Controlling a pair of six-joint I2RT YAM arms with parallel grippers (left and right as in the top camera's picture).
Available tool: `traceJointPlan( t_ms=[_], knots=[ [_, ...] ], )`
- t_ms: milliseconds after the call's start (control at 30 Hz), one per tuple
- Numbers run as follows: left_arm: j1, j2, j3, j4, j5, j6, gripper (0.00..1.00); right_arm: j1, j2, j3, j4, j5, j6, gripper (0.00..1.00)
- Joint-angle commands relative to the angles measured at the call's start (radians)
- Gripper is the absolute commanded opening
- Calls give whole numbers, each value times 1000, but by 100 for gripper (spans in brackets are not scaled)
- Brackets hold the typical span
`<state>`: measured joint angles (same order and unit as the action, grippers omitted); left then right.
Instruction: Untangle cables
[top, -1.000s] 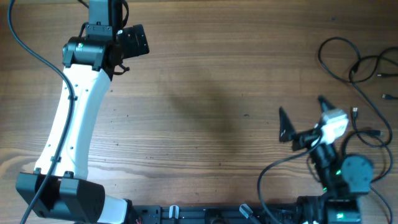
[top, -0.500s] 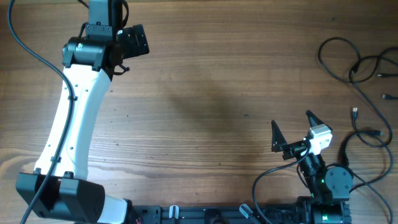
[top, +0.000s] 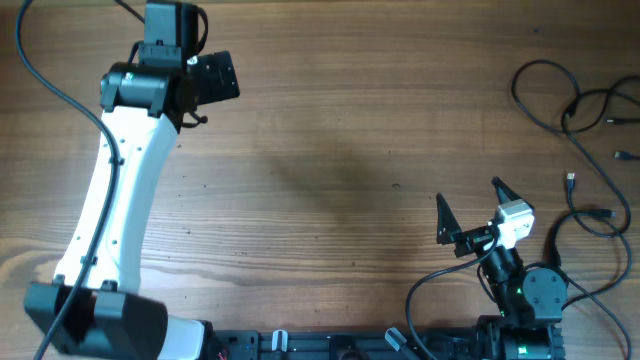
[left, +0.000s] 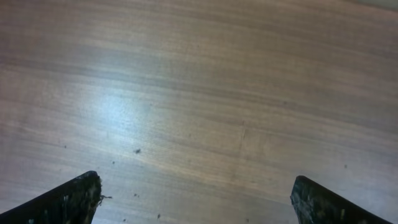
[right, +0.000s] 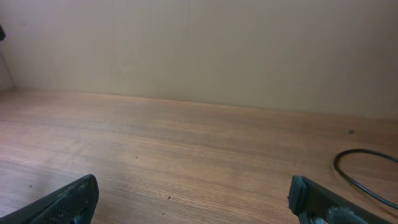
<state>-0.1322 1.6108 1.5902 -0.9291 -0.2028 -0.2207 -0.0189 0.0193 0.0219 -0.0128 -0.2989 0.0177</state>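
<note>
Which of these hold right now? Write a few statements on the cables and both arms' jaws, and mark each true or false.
1. The cables lie in loose loops at the right end of the table. True.
2. The left gripper has its jaws shut on a cable. False: the jaws stand open over bare wood, holding nothing.
3. The right gripper has its jaws open and empty. True.
4. The right gripper's jaws touch the cables. False: they are apart from them, toward the table's middle.
</note>
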Motion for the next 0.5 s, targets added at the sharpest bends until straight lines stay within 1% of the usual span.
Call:
traceJointPlan(
  t_ms=[0, 100, 200, 233, 267, 367, 433, 467],
  knots=[
    [27, -198, -258, 225, 152, 16, 100, -5, -16, -2, 5, -17, 8, 100],
    [36, -407, -537, 483, 188, 15, 100, -5, -16, -2, 5, -17, 9, 99],
    [37, -667, -869, 820, 188, 15, 100, -5, -16, -2, 5, -17, 9, 100],
    [36, -740, -949, 880, 188, 15, 100, -5, -16, -2, 5, -17, 9, 100],
    [37, -814, -1023, 905, 187, 15, 100, -5, -16, -2, 5, -17, 9, 100],
    [74, -1085, -1255, 912, 187, -23, 100, -5, -16, -2, 5, -17, 8, 100],
    [93, -1168, -1324, 915, 187, -23, 100, -5, -16, -2, 5, -17, 9, 100],
    [109, -1239, -1378, 915, 188, -23, 100, -5, -16, -2, 5, -17, 9, 100]
  ],
)
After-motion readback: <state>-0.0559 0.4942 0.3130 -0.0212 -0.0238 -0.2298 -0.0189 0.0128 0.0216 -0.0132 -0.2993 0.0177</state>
